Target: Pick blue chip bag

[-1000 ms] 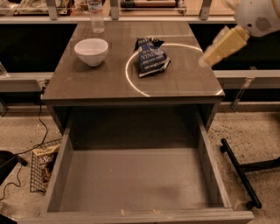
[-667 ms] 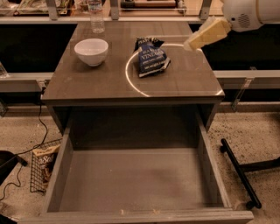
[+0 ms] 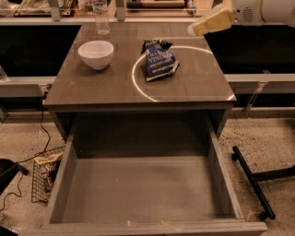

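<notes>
In the single camera view, a square grey-brown table top (image 3: 106, 87) is seen from above and in front. A small crinkled dark navy-blue chip bag with white lettering (image 3: 160, 61) is laid flat on the table top, right of centre and toward the far edge. It is partly enclosed by a thin bright ring of reflected light (image 3: 133, 77), with all but its top end lying inside the ring's arc.

The cream-coloured gripper (image 3: 196, 28) is held in the air at the upper right, above the table's far right corner, on the end of a white rounded arm (image 3: 262, 11) that enters from the right edge. Its tip is pointed left and slightly down toward the bag. The bag is placed to the left of the gripper and nearer the camera, close by but not touched. Whether the gripper is parted or closed cannot be told; nothing is seen held in it.

A round white ceramic bowl (image 3: 96, 54) is set upright on the left of the table top, well apart from the bag. A clear plastic bottle (image 3: 100, 17) is stood at the far edge behind the bowl.

Below the table top, a deep grey drawer (image 3: 138, 189) is pulled fully open. On the floor at left, a brown-and-tan snack bag (image 3: 47, 171) is lodged in a black wire basket (image 3: 37, 196).
</notes>
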Robot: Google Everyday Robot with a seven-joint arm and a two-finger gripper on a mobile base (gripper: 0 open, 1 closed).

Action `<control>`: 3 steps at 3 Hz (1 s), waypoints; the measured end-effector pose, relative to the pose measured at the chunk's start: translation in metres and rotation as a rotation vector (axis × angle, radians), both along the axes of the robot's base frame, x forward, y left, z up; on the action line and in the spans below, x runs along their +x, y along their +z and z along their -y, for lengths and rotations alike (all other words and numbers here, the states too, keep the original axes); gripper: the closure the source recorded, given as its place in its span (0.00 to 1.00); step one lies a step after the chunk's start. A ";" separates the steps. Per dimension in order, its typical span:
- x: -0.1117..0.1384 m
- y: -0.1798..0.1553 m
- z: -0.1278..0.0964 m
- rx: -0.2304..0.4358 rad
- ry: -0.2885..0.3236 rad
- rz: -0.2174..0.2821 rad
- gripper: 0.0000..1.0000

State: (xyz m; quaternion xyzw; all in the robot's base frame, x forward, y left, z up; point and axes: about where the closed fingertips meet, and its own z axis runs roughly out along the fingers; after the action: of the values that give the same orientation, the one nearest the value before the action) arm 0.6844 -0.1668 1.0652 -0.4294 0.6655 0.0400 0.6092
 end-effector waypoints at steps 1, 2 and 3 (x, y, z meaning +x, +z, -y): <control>0.000 0.000 0.000 0.000 0.000 0.000 0.00; 0.016 -0.032 -0.013 0.049 -0.022 -0.083 0.00; 0.056 -0.112 -0.039 0.188 -0.077 -0.262 0.00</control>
State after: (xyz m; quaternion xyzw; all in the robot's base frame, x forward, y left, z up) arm 0.7405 -0.1275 0.9534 -0.3360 0.7485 0.1344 0.5557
